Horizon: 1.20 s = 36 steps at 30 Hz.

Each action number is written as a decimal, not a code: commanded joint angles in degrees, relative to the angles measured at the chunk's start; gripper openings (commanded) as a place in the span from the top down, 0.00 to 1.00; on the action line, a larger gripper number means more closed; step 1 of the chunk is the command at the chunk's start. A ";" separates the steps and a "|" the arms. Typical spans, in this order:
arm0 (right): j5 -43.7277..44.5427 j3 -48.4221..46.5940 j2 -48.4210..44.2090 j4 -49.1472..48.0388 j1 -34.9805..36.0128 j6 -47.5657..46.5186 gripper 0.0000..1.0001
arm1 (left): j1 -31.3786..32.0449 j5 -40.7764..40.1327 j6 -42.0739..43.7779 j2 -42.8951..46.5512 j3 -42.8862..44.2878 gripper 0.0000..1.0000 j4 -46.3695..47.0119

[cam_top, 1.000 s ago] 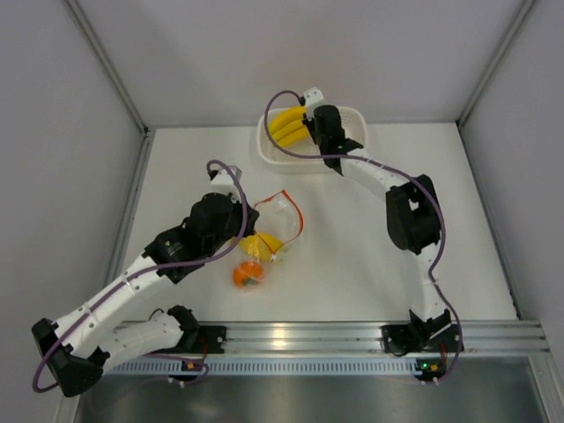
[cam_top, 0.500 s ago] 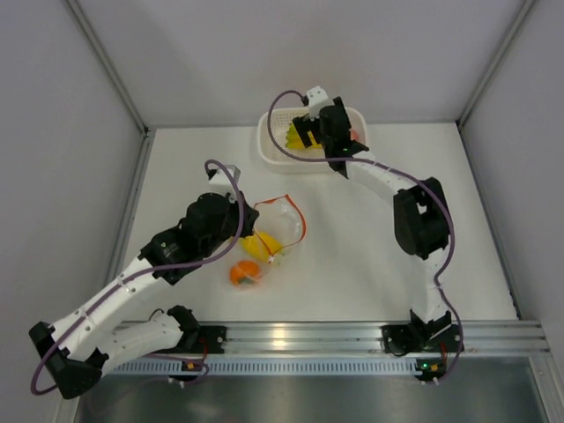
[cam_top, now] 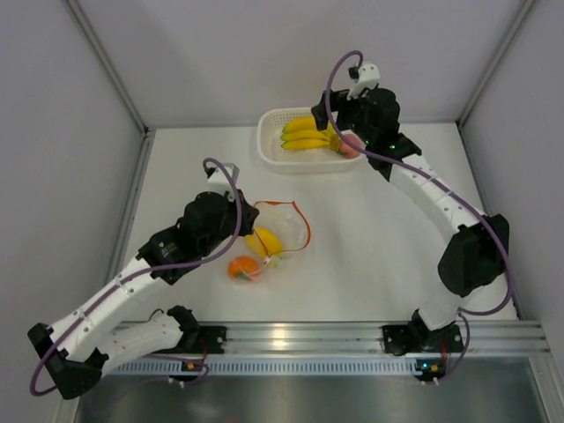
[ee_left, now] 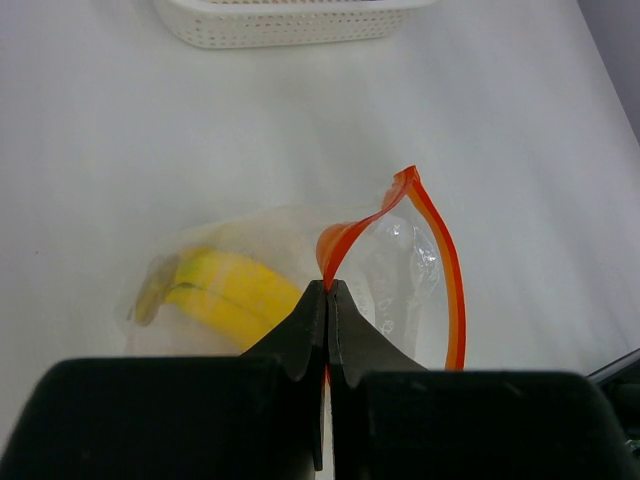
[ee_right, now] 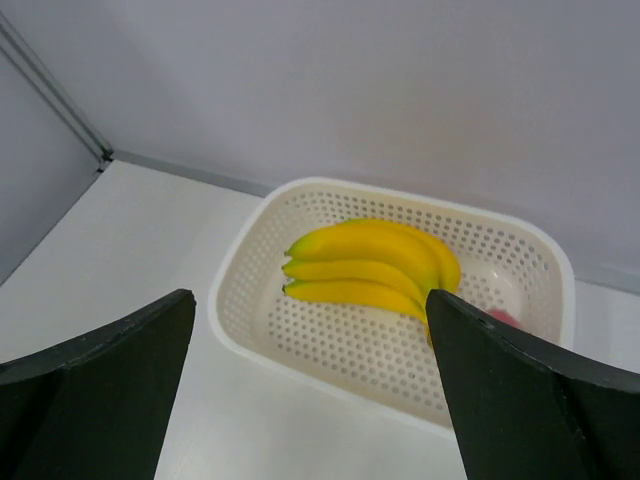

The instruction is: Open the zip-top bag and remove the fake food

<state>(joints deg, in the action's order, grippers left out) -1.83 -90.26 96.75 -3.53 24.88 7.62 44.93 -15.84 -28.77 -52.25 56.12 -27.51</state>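
Orange-red zip strip (ee_left: 455,290) edges the mouth of the zip-top bag (cam_top: 280,231), which lies on the table (cam_top: 379,247) on the arm-base side of the white basket (cam_top: 268,148), well apart from it. The left gripper (ee_left: 327,292) is pinched tight on that strip, and the mouth stands open. One yellow banana bunch (ee_left: 225,293) sits inside the clear plastic. The small orange fruit (cam_top: 243,268) lies at the bag's end farthest from the basket; whether plastic covers it cannot be told. The right gripper (ee_right: 308,300) hovers above the basket, fingers spread wide and holding nothing. Inside the basket rest the second banana bunch (ee_right: 372,265) and, at the basket's right end, the pink peach (cam_top: 351,146).
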 commanded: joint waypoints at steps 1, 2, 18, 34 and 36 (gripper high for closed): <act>3.91 4.62 -4.98 7.31 0.43 4.08 0.01 | -0.19 1.24 -0.05 1.80 2.86 1.00 1.32; 4.80 6.57 -6.47 7.14 1.65 2.77 0.01 | -0.19 1.51 0.03 1.97 2.86 1.00 1.32; -3.25 34.33 -36.78 1.62 16.60 4.94 0.01 | -0.19 2.13 0.39 2.86 4.88 1.00 1.31; 10.60 28.91 -28.82 13.37 37.94 9.16 0.58 | -0.19 3.00 -3.04 0.40 3.04 1.00 1.58; 14.02 28.21 -26.53 13.46 39.01 9.96 0.60 | -0.19 3.26 -3.65 -0.13 2.86 1.00 1.58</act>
<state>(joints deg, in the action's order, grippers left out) 5.32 -58.67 68.29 9.23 61.52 15.66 44.93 -13.28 -30.70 -51.90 58.41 -28.29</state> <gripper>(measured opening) 0.407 0.015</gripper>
